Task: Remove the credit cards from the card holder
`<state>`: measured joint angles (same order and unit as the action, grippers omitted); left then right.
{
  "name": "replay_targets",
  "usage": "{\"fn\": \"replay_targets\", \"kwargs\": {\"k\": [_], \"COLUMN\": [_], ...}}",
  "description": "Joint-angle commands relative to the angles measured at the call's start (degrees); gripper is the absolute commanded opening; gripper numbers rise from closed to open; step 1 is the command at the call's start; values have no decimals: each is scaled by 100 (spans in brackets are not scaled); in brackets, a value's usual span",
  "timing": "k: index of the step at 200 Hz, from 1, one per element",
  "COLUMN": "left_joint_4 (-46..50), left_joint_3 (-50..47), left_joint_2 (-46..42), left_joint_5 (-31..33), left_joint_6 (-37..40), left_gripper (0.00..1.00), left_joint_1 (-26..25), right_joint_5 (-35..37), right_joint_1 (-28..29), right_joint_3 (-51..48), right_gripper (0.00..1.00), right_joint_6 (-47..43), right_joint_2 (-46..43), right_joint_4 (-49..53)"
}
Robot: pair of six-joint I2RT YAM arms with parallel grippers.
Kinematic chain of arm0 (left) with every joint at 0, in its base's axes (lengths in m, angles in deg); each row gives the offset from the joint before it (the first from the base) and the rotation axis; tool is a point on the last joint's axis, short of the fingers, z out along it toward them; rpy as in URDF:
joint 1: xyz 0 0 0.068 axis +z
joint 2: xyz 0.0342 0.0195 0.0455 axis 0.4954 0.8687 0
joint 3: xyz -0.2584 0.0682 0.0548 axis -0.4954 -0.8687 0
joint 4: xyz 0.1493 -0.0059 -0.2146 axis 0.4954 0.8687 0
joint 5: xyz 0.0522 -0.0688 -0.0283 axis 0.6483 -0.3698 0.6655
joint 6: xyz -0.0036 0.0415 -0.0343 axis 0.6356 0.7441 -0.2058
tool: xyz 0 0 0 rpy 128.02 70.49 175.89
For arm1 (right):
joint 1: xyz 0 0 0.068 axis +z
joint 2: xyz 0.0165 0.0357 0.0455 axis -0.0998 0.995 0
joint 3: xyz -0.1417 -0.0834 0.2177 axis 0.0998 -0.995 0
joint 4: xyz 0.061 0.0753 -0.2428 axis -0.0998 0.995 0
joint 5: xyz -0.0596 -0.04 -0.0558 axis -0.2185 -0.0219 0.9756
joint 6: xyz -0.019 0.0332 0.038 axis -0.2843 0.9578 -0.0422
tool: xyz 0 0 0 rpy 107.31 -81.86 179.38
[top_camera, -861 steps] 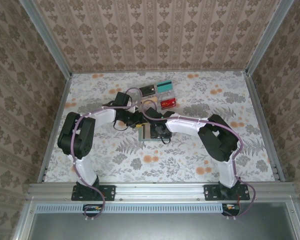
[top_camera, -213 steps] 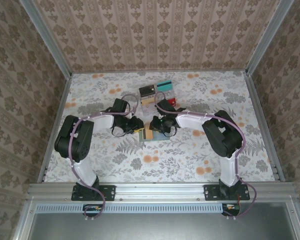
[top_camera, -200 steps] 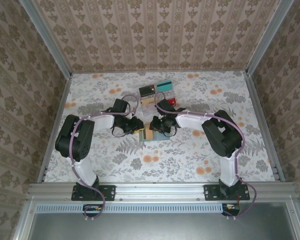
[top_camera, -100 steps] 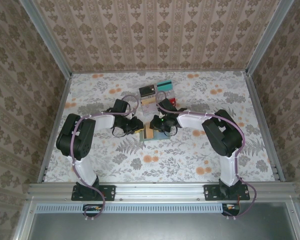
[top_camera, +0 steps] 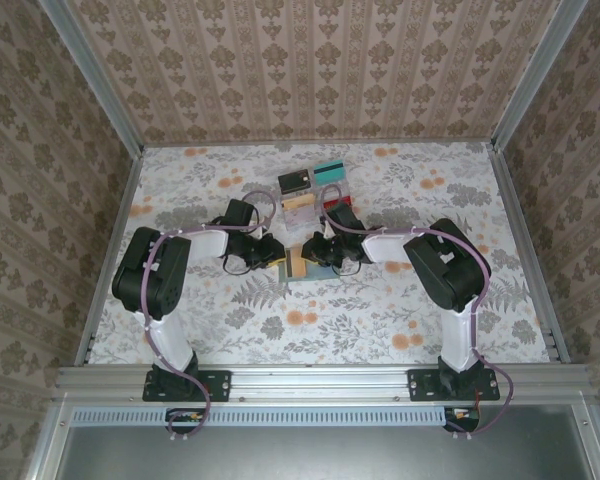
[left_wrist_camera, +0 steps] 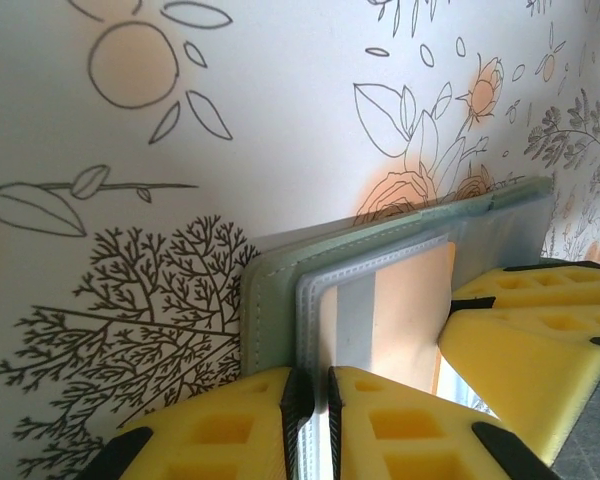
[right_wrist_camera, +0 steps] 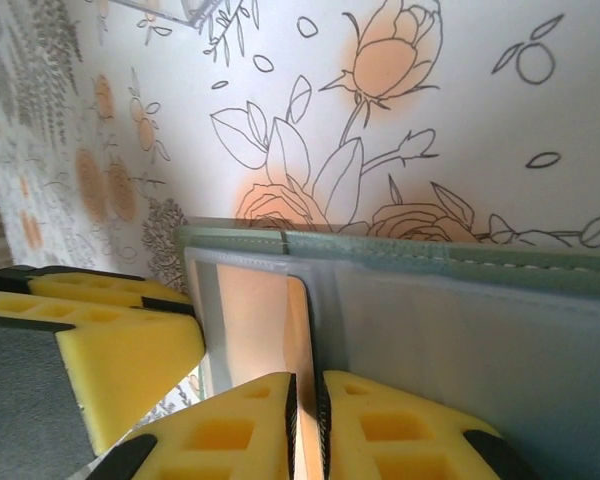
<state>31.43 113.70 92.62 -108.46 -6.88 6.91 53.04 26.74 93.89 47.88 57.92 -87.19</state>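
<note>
Since about four seconds back the right gripper has turned, so the card holder (top_camera: 298, 268), still partly under it, now shows more clearly between the two grippers near the middle of the flower-printed table (top_camera: 180, 190).

On the left, the left gripper (top_camera: 277, 259) sits low at the holder's left edge. Its wrist camera shows its yellow foam pads (left_wrist_camera: 220, 432) closed to a thin slit, with a pale layer of the holder pinched between them.

The holder itself is a flat two-layer wallet. It has a grey-green outer panel with a stitched rim, and over that a pale bluish-grey pocket side, also stitched along its edge. An orange-yellow card (left_wrist_camera: 410, 310) sits in the pocket, its tan face showing beside a pale strip. From above, the holder reads as an orange band over a greenish base.

On the right, the right gripper (top_camera: 314, 254) meets the holder from the other side, just beside the left one. In its wrist view the pads are nearly together over the long edge of the orange-yellow card, near that card's rounded corner. Whether pocket film is caught in with it I cannot tell.

Farther back on the table, well apart from the holder, lie a dark brown-black card (top_camera: 294, 181) and, to its right, a teal card (top_camera: 329, 169).
</note>
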Motion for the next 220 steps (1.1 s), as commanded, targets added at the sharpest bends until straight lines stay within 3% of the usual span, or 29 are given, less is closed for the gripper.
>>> {"fn": "replay_targets", "kwargs": {"k": [1, 82, 111, 157, 220], "left_joint_4": [264, 390, 429, 447, 491], "left_joint_3": [-158, -69, -56, -11, 71], "left_joint_2": [302, 395, 334, 314, 379], "left_joint_5": [326, 299, 299, 188, 123], "left_joint_6": [227, 367, 439, 512, 538], "left_gripper": [19, 17, 23, 26, 21], "left_joint_1": [12, 14, 61, 73, 77], "right_joint_5": [-294, -324, -102, 111, 242], "right_joint_1": [-17, -48, -90, -155, -136], "right_joint_3": [-191, -411, -561, -725, -507], "right_gripper": [18, 5, 2, 2, 4], "right_joint_6": [250, 283, 180, -61, -91], "right_joint_2": [-156, -178, -365, -574, -291], "right_joint_4": [-796, -1105, -1058, -764, -170]}}
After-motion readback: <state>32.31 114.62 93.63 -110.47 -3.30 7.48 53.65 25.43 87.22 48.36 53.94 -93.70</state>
